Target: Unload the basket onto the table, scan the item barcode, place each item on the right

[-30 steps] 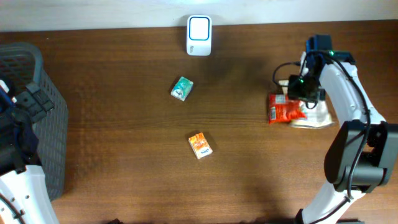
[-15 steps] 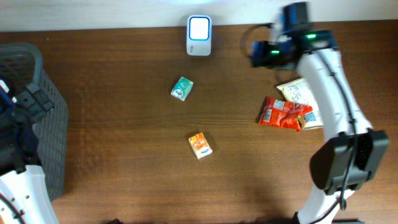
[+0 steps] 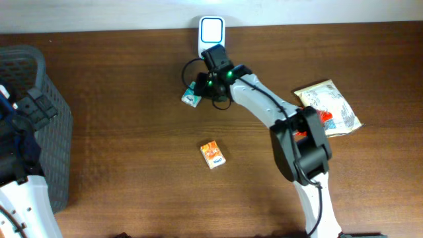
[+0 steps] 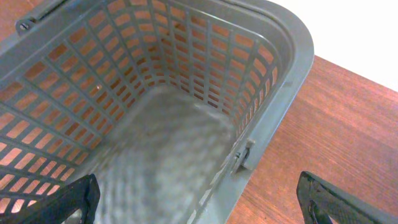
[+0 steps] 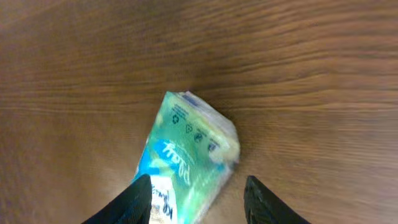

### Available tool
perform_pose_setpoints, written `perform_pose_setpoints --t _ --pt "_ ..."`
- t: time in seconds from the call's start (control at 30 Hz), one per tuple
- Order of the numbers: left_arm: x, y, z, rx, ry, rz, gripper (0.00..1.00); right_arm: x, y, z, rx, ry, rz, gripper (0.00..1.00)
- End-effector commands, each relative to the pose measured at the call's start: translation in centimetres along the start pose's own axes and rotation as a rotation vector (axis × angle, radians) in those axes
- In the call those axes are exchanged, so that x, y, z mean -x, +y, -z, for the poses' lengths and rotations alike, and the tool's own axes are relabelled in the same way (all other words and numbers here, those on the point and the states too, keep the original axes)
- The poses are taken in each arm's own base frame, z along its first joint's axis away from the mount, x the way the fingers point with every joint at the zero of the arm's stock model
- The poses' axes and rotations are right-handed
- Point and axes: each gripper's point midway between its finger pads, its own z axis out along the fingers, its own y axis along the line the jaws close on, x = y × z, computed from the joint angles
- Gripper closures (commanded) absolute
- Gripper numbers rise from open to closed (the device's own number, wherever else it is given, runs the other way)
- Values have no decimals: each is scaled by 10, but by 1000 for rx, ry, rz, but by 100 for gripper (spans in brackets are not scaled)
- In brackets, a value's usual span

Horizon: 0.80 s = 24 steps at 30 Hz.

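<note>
Stretching across the table [image 3: 132, 165], the right arm [image 3: 264, 106] is the nearer one; the left pincer [image 4: 199, 199] gapes wide over the basket [image 4: 273, 37], well apart. Right pincer [image 5: 198, 186], tips apart and nothing clamped, straddles the green packet [image 5: 186, 143] lying flat near the scanner [image 3: 211, 38], its long axis slanting across the gap.

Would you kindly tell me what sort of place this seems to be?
Probably a mock shop checkout: a white scanner-like unit, a grey basket, and a green packet and an orange packet on the table.
</note>
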Motion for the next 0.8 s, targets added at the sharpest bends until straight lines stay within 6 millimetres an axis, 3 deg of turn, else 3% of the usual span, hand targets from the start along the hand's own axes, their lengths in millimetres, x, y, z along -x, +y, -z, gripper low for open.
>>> perform_pose_setpoints --t 0.0,0.2,0.4,0.5,0.57,0.63,0.7,0.77 --pt "2 2 1 7 -6 -9 1 -8 0 -21 3 2 -27 53" --pt "2 2 1 7 -6 -9 1 -20 -11 -30 -30 46 -52 64" --pt "2 2 1 7 -6 -9 1 -22 -9 -30 -18 59 -10 96" --pt "2 2 1 7 -6 -9 1 -34 9 -23 116 145 130 96" --pt "2 2 1 7 -6 -9 1 -33 24 -5 266 199 192 96" --pt "2 2 1 7 -6 -9 1 -27 42 30 478 247 256 96" --pt "2 2 1 7 -6 -9 1 -21 54 71 698 270 350 96" --pt "2 2 1 7 -6 -9 1 -13 57 125 935 286 396 96"
